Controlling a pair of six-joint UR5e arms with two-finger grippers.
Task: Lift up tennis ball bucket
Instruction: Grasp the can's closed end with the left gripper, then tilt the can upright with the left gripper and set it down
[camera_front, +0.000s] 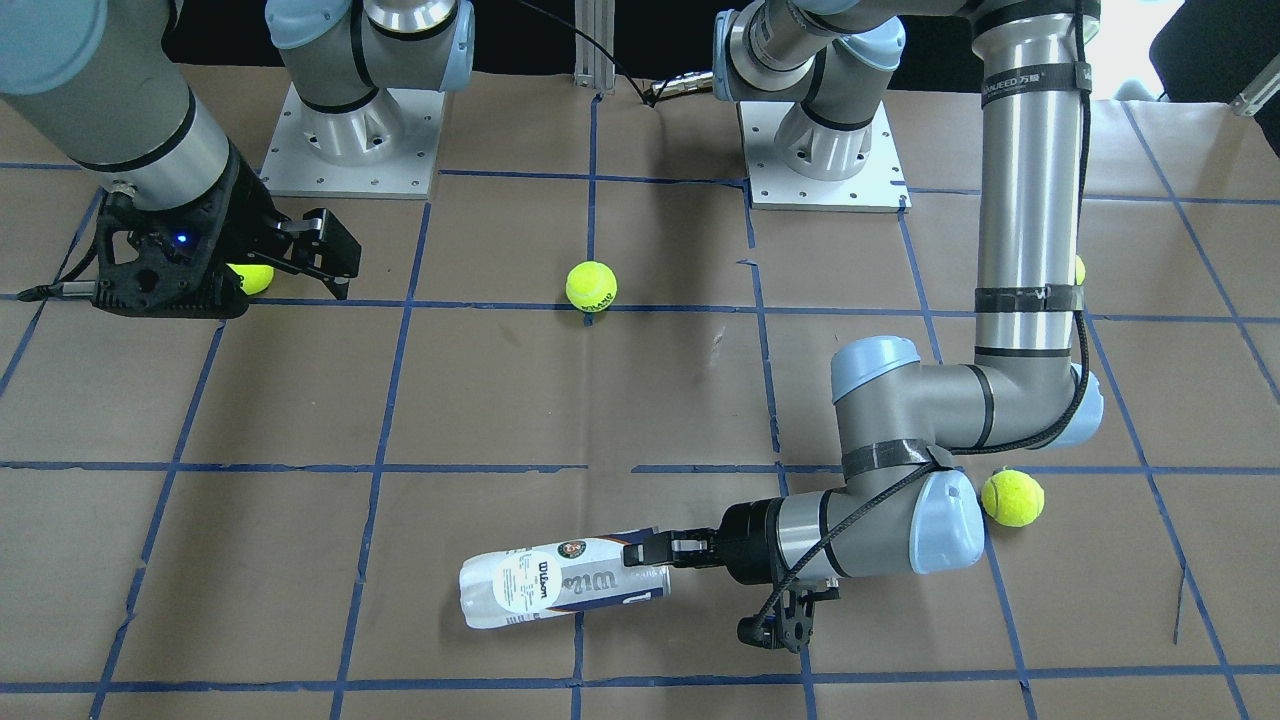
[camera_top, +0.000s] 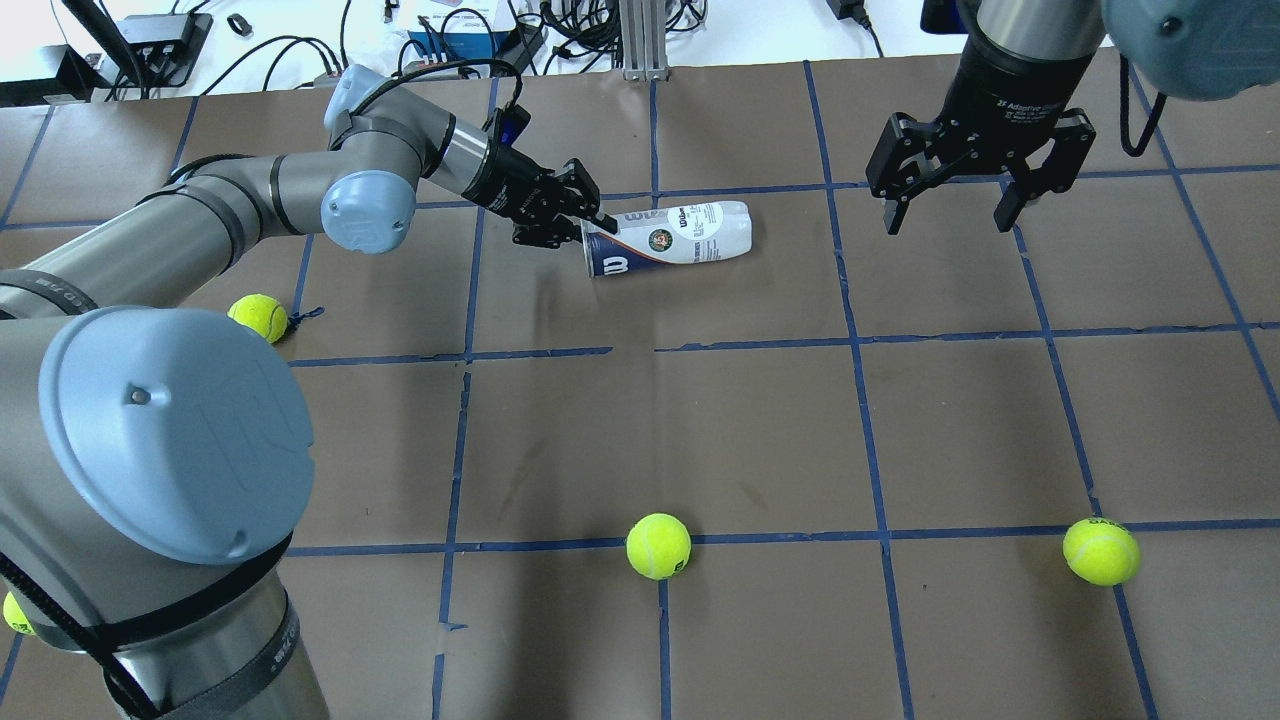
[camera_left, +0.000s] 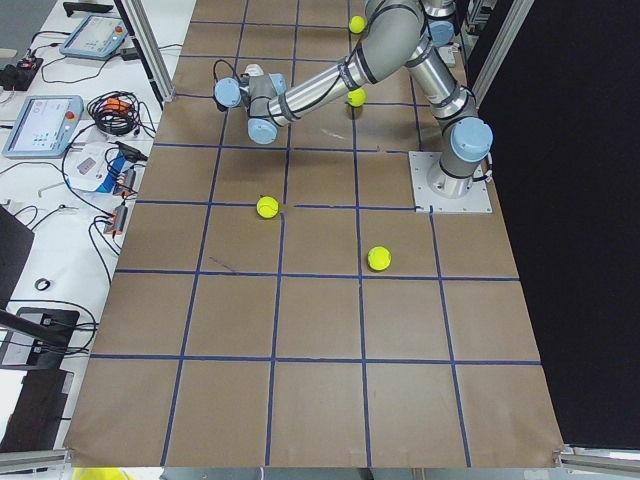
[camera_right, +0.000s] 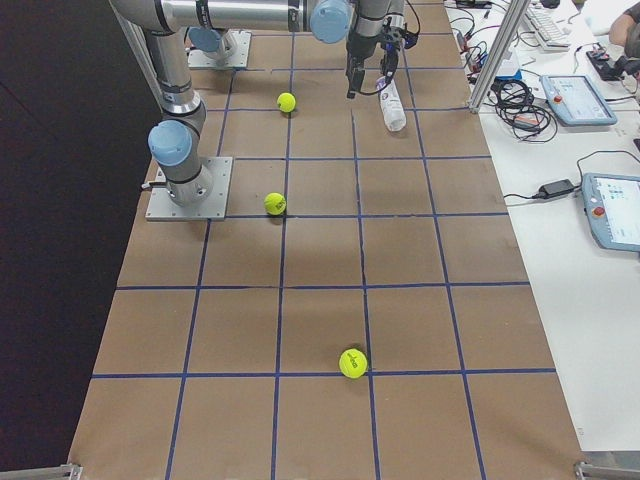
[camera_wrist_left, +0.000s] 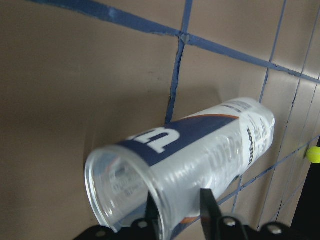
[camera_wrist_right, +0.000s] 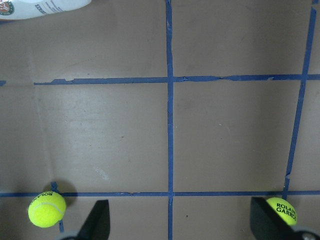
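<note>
The tennis ball bucket (camera_top: 675, 236), a clear can with a white and navy Wilson label, lies on its side on the brown table, and it also shows in the front view (camera_front: 545, 588). My left gripper (camera_top: 600, 223) is at the can's open end. In the left wrist view its fingers (camera_wrist_left: 210, 212) are closing on the rim wall of the bucket (camera_wrist_left: 200, 155), one inside the mouth and one outside. My right gripper (camera_top: 945, 200) is open and empty, hovering to the right of the can's closed end.
Loose tennis balls lie on the table: one at the middle (camera_top: 659, 546), one on the right (camera_top: 1101, 551), one near my left arm (camera_top: 258, 317). Blue tape lines cross the table. Cables and devices sit past the far edge (camera_top: 450, 40).
</note>
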